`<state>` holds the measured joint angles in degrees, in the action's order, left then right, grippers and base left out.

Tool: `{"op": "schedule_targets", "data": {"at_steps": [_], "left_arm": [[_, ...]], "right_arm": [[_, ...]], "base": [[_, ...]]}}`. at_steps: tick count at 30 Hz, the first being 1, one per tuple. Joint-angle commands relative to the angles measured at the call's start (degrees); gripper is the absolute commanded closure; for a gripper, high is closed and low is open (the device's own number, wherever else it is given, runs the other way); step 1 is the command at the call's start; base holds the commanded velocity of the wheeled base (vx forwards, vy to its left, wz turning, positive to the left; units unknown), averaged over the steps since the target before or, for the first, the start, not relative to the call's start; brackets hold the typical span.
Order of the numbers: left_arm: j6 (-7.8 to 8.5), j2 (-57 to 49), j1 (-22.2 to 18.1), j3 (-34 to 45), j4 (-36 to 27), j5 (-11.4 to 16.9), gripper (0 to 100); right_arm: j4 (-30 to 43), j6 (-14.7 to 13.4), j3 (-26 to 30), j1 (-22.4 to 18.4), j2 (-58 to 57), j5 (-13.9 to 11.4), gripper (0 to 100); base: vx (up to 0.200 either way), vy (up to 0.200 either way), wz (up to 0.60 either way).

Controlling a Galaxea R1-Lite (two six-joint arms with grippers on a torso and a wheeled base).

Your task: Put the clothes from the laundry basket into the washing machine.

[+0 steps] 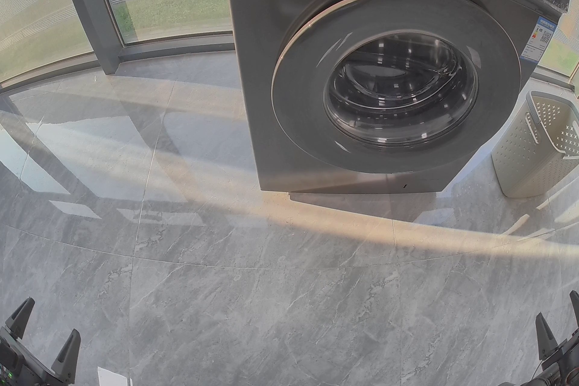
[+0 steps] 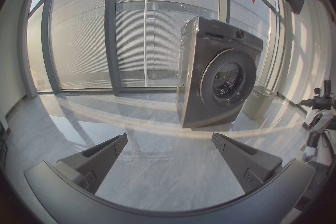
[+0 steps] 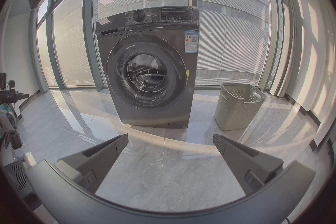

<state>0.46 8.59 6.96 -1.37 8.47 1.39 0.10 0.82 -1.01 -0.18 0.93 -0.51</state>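
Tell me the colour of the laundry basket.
The laundry basket is pale beige with perforated walls, clearest in the right wrist view.

Before me: glossy grey marbled floor tiles, tall dark-framed windows, and a warm sunlight band across the floor.

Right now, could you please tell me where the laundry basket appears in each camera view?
Head view: laundry basket at the right edge, cropped.
Left wrist view: laundry basket on the floor beside the washing machine.
Right wrist view: laundry basket apart from the washing machine, open top visible.
Shared landmark: the washing machine, door shut.
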Motion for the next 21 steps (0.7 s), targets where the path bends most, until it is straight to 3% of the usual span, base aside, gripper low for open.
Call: {"op": "schedule_targets", "data": {"at_steps": [1, 5, 16, 21], "left_arm": [[2.35, -7.5, -7.7, 1.4, -6.8, 0.3, 0], [-0.02, -8.5, -7.0, 1.4, -8.5, -1.3, 0], [-0.11, -8.4, -6.9, 1.4, -8.6, -1.2, 0], [-0.73, -8.4, -6.9, 1.4, -8.6, -1.3, 0]], "right_arm": [[0.0, 0.1, 0.9, 0.0, -0.6, 0.0, 0], [0.0, 0.0, 0.9, 0.0, -0.6, 0.0, 0], [0.0, 0.0, 0.9, 0.0, -0.6, 0.0, 0], [0.0, 0.0, 0.9, 0.0, -0.6, 0.0, 0]], "base": [[0.0, 0.0, 0.0], [0.0, 0.0, 0.0], [0.0, 0.0, 0.0], [0.0, -0.2, 0.0]]}}
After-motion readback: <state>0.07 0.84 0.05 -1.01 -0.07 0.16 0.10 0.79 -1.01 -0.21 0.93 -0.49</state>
